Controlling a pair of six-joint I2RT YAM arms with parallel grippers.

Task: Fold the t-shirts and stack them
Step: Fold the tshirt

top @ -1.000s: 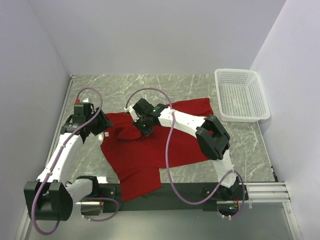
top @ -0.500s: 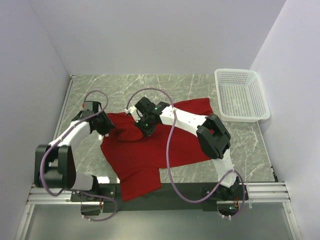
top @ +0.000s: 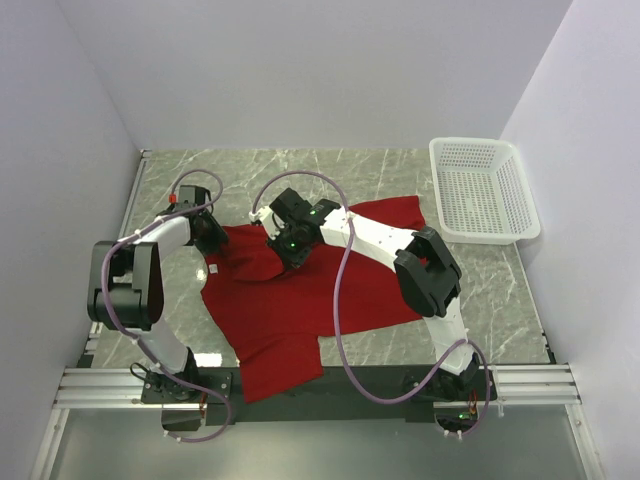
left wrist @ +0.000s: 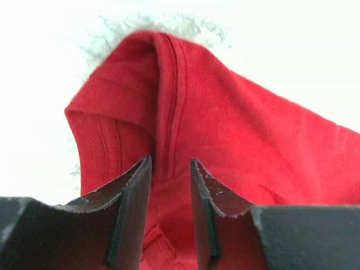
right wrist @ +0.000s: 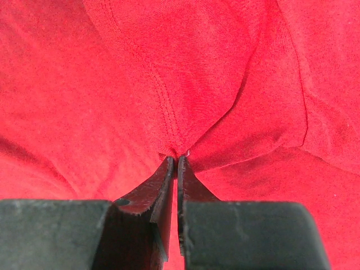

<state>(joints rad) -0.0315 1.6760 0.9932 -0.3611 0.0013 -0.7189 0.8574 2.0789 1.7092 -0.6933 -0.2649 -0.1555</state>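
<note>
One deep red t-shirt lies spread and rumpled on the marble table, one sleeve hanging over the near edge. My left gripper is at the shirt's upper-left corner. In the left wrist view its jaws stand partly apart astride a raised, seamed fold of the t-shirt. My right gripper is over the shirt's upper middle. It is shut on a pinch of the t-shirt, and creases fan out from its fingertips.
A white mesh basket stands at the back right of the table. Grey walls close in the left, back and right sides. The right arm's forearm and a purple cable cross above the shirt.
My left arm has swung in and forward to the shirt's upper-left corner, and its jaws have narrowed. The right gripper has kept its pinch and barely shifted.
</note>
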